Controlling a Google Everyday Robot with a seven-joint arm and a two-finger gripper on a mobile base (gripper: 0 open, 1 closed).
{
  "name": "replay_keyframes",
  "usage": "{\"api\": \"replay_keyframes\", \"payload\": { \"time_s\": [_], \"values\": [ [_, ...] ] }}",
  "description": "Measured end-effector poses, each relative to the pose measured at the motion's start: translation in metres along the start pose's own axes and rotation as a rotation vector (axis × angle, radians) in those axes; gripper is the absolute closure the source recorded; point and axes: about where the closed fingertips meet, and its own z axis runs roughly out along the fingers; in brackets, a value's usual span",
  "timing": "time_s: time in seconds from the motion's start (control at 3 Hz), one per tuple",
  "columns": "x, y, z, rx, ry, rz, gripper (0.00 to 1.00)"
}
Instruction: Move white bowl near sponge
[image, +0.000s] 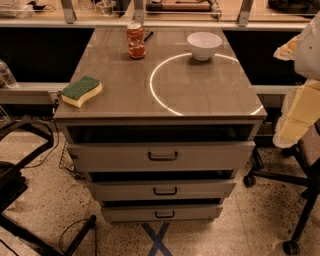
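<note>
While the white bowl (204, 45) sits far right on the cabinet top (200, 95), the sponge (81, 91) lies at its near left edge, well apart; reddish can (135, 40) left of bowl; gripper (286, 49) off to the right, clear of cabinet; grip state: open.

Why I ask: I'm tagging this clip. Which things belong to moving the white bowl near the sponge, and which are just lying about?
For the job:
white bowl, back right of the cabinet top
sponge, front left corner
hand, at the right edge of view, off the top

Lying about:
red can, back middle
</note>
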Motion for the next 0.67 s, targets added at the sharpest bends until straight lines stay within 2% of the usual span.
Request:
{"api": "replay_keyframes", "payload": {
  "time_s": [0.33, 0.67],
  "values": [
    [0.0, 0.0, 0.0, 0.0, 0.0, 0.0, 0.0],
    [-0.0042, -0.0048, -0.0011, 0.088, 0.041, 0.002, 0.0]
  ]
}}
